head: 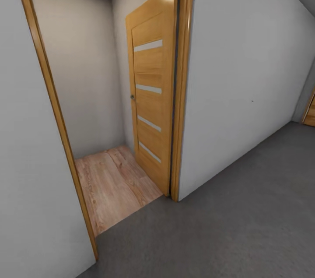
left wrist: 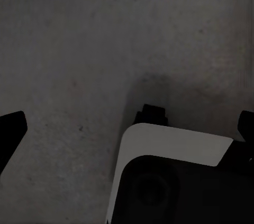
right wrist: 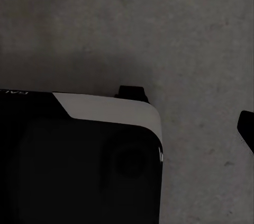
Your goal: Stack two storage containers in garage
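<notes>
Facing open wooden door (head: 152, 94), grey floor (head: 227, 225) underfoot; both pincers' state unclear; no legible writing.

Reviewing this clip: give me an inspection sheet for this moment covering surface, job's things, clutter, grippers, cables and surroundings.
Surface: dark grey mottled concrete floor under the robot; light wood plank flooring past the doorway.
Job's things: nothing seen.
Clutter: nothing seen.
Grippers: left gripper has dark fingertips at both edges of its wrist view, wide apart, nothing between them; right gripper has one fingertip visible, state unclear. Both hang over the robot's base.
Cables: nothing seen.
Surroundings: wooden door swung open in a wooden frame, grey-white walls.
</notes>
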